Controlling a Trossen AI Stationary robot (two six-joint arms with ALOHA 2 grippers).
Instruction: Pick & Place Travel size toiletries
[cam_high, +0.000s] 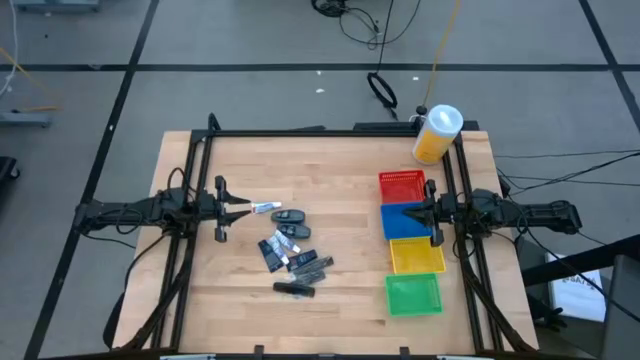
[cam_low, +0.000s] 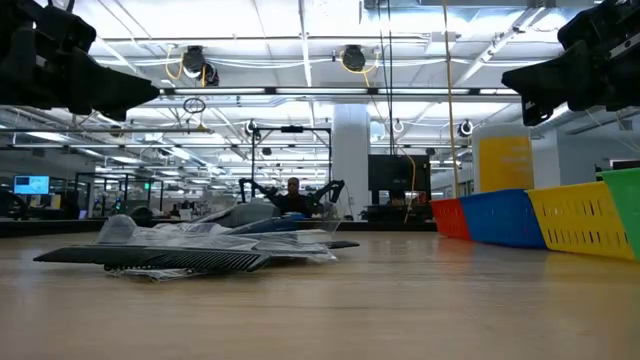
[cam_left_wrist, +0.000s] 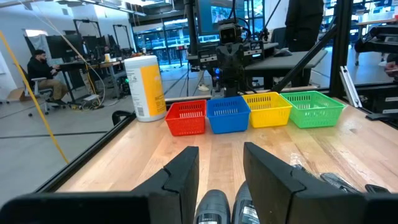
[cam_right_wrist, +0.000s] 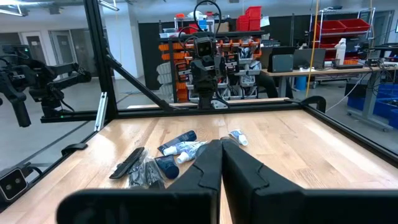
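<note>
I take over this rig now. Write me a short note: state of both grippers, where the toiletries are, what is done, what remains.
Left gripper: fingers open, empty, raised beside the pile.
Right gripper: shut, empty, above the blue plastic basket.
Small dark and white travel toiletries: all lie loose on the wooden table, left of centre.
Done: nothing; the red, yellow and green baskets look empty too.
Left: move every piece.

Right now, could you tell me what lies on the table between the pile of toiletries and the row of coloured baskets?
Nothing: in the high view, only bare wooden tabletop separates the toiletries from the baskets.
</note>
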